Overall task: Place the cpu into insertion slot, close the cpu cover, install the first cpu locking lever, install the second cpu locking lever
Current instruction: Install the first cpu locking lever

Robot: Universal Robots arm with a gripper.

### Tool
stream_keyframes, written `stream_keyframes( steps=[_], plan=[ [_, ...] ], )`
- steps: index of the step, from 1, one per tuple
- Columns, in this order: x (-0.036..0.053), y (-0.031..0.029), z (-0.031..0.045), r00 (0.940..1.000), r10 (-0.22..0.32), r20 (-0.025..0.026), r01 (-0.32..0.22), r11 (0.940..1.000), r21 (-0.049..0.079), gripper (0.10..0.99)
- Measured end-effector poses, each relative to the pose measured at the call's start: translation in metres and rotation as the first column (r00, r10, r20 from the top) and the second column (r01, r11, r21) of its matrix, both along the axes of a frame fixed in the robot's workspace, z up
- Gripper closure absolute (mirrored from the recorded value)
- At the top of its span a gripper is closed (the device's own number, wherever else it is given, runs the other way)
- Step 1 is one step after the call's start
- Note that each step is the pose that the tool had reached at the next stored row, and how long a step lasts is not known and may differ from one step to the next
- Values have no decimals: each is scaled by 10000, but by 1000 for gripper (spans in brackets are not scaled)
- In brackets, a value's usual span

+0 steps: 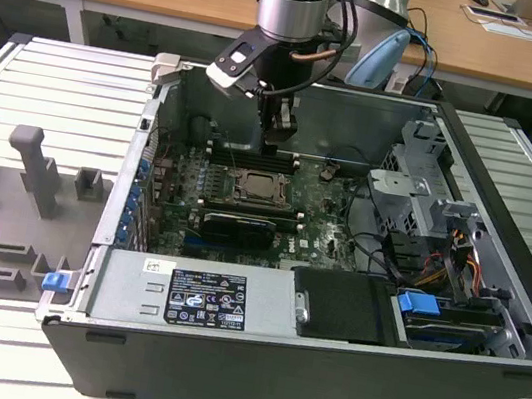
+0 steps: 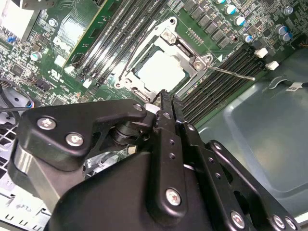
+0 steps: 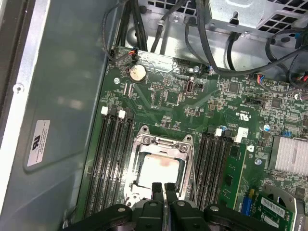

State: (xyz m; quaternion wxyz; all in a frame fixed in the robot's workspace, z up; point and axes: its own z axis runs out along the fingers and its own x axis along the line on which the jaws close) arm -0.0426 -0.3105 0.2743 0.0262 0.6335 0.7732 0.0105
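Slatted metal bench (image 1: 45, 63) carries the open computer case (image 1: 317, 390). Your gripper (image 3: 163, 188), fingers nearly closed, hangs at 12 o'clock of the insertion slot (image 1: 263, 189) in the exterior view. The cpu (image 3: 156, 168) lies under the cpu cover (image 3: 163, 142). Mind the unlatched locking lever (image 2: 231, 73): a skewed push could slip off its thin wire.

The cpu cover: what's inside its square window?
Through the window of the cpu cover the pale cpu shows. The insertion slot underneath is hidden by the chip, and the gripper covers one edge of the frame.
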Motion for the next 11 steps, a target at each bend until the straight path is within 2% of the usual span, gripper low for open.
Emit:
stream_keyframes(
  steps=[11],
  plan=[
    [0,0,0,9997,242,0,-242,9997,0,925]
  ],
)
